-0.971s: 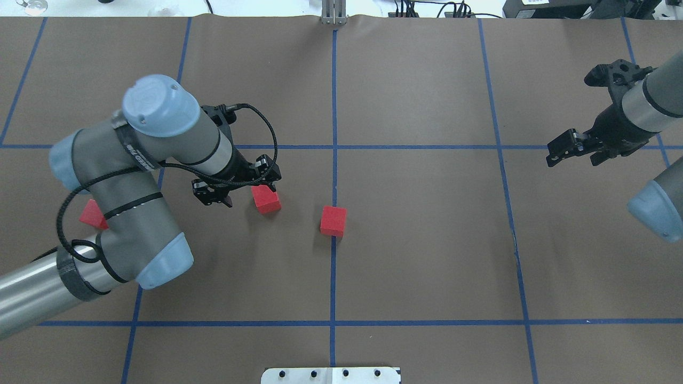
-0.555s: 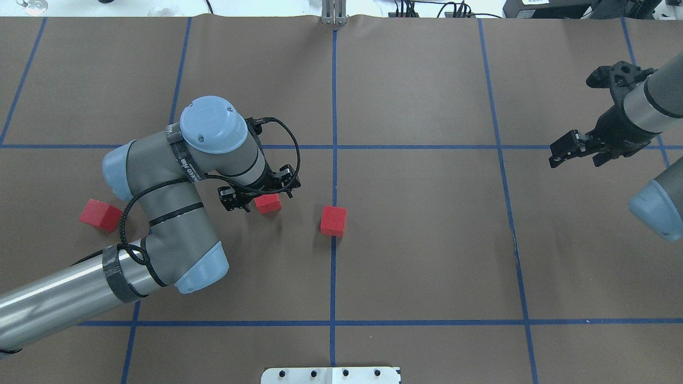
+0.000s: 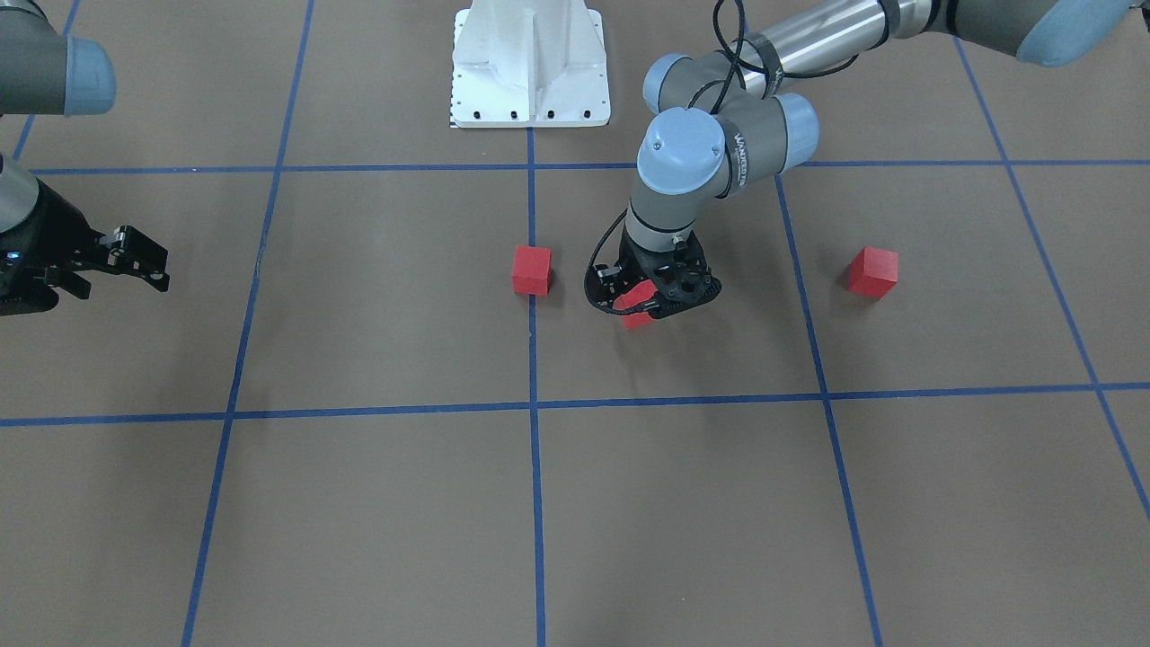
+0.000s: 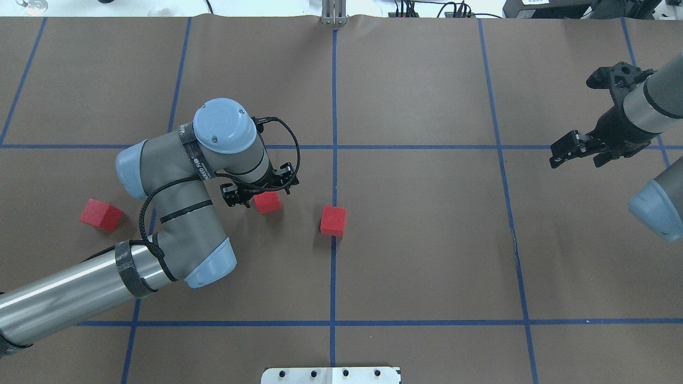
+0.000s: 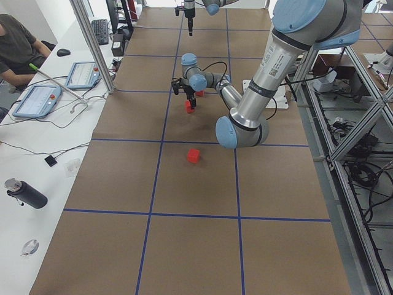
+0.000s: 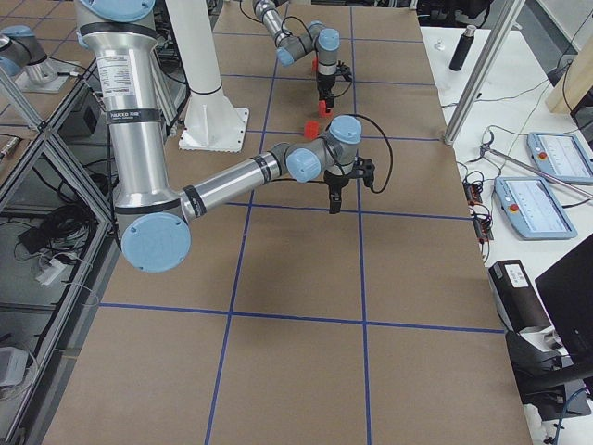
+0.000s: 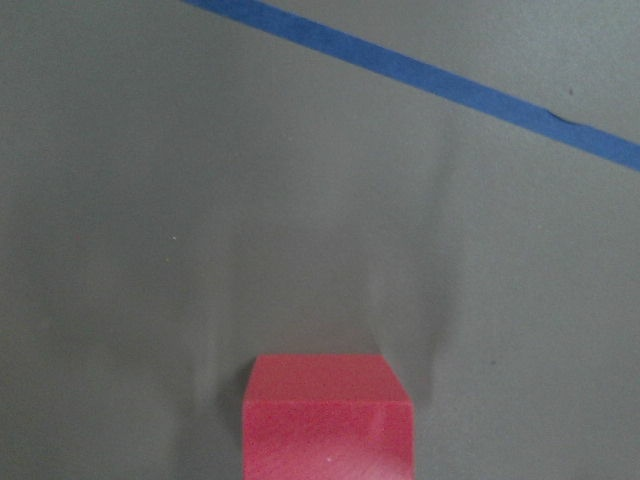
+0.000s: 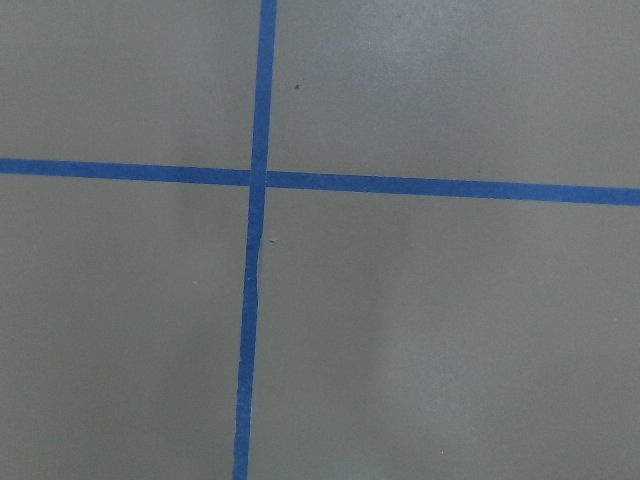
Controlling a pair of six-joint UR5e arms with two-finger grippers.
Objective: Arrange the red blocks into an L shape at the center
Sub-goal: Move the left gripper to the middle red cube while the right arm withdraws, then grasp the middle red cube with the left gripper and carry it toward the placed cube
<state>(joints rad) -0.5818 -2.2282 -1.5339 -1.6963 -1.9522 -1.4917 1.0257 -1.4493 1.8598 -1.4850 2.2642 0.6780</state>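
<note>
Three red blocks lie on the brown surface. One red block (image 4: 333,221) (image 3: 532,270) sits on the central blue tape line (image 4: 333,170). A second block (image 4: 267,202) (image 3: 636,307) lies just left of it in the overhead view, and fills the bottom of the left wrist view (image 7: 328,415). My left gripper (image 4: 259,191) (image 3: 651,292) is low over this block, open, with a finger on either side. The third block (image 4: 101,215) (image 3: 872,271) lies far out on my left. My right gripper (image 4: 559,152) (image 3: 148,262) hovers open at the far right, holding nothing.
The white robot base plate (image 4: 331,375) (image 3: 530,63) sits at the near edge on the centre line. A side table with tablets (image 5: 37,101) and a black bottle (image 5: 24,193) runs along the far side, where a person (image 5: 18,40) sits.
My left arm swung toward the centre and came down so the gripper straddles the second block. This uncovered the far-left block. The right gripper barely shifted.
</note>
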